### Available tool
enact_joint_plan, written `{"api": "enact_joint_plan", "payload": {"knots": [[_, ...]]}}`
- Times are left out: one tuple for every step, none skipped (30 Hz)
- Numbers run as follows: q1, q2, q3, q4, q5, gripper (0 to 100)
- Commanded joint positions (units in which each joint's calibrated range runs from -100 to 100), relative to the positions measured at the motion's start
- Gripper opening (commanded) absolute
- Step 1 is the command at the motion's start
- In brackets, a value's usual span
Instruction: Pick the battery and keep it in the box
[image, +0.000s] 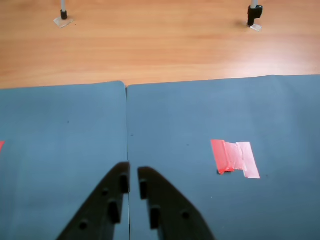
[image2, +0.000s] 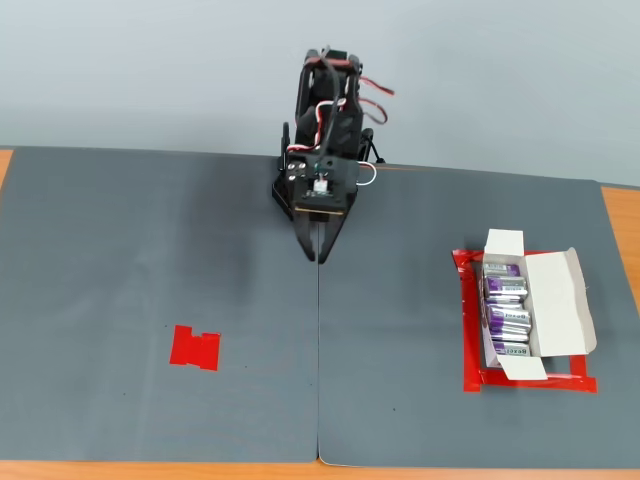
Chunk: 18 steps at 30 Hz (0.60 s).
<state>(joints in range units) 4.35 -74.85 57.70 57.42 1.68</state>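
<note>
The white cardboard box (image2: 562, 300) lies open at the right of the grey mat in the fixed view, inside a red tape frame. Several silver batteries with purple ends (image2: 506, 310) lie in a row inside it. I see no loose battery on the mat in either view. My gripper (image2: 316, 252) hangs at the top centre over the seam between the two mats, far left of the box. In the wrist view the gripper (image: 133, 171) has its black jaws nearly together with nothing between them. The box is out of the wrist view.
A flat red tape patch (image2: 195, 348) lies on the left mat; it also shows in the wrist view (image: 234, 158), right of the jaws. The mat seam (image: 127, 125) runs down the middle. Two small stands (image: 63, 17) (image: 254, 16) sit on the wooden table beyond the mats.
</note>
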Motion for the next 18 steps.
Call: {"api": "enact_joint_plan", "payload": {"knots": [[0.2,-6.7,8.4,-5.0,-0.2,2],[0.1,-8.3,10.6,-5.7,-0.2,2],[-0.1,-9.8,12.9,-6.3,-0.4,2],[-0.2,-11.4,15.0,-6.4,-0.4,2],[-0.4,-12.9,17.0,-6.6,-0.4,2],[-0.4,-14.5,19.0,-6.7,-0.4,2],[-0.4,-16.1,21.0,-6.7,-0.4,2],[-0.4,-17.6,22.9,-6.7,-0.4,2],[-0.4,-19.2,24.9,-6.7,-0.4,2],[-0.4,-20.9,26.7,-6.7,-0.4,2],[-0.4,-22.7,28.4,-6.6,-0.4,2],[-0.4,-24.4,29.9,-6.5,-0.4,2],[-0.4,-24.7,30.9,-6.5,-0.4,2],[-0.4,-24.9,31.7,-6.6,-0.4,2],[-0.8,-24.6,32.2,-6.6,-0.4,2],[-1.4,-24.6,32.7,-6.5,-0.4,2],[-2.0,-24.4,33.3,-6.0,-0.4,2],[-2.6,-24.4,34.1,-5.9,-0.3,2]]}}
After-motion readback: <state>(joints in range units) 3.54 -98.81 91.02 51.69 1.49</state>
